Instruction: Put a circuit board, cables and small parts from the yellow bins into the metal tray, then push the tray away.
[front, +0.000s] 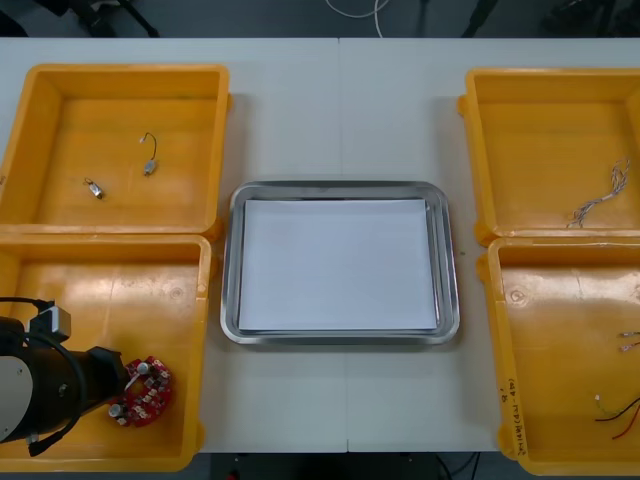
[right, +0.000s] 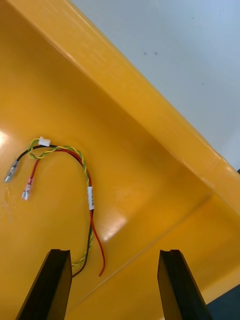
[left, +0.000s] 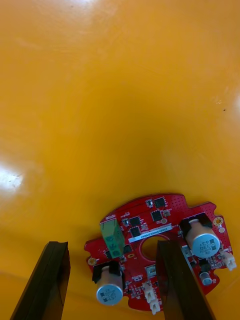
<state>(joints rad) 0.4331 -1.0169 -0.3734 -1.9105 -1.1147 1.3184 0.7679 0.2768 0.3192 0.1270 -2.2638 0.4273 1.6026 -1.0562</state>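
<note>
**Left gripper (left: 111, 245) wide open right at the circuit board (left: 150, 222)**

Fingers stand well apart and grip nothing. One crosses in front of the round red board, the other sits just off its edge. The board lies flat in the near-left yellow bin (front: 205, 330), left of the metal tray (front: 447, 270) on the robot's side. The right gripper (right: 115, 252) is spread open too, hanging above the red and yellow cable (right: 87, 195) in the near-right bin (front: 495, 330), right of the tray. The far-left bin (front: 125, 70), left of the tray, has two small metal parts (front: 93, 187). The far-right bin (front: 545, 73) holds a pale twisted cable (front: 600, 200). The tray's white inside.
</note>
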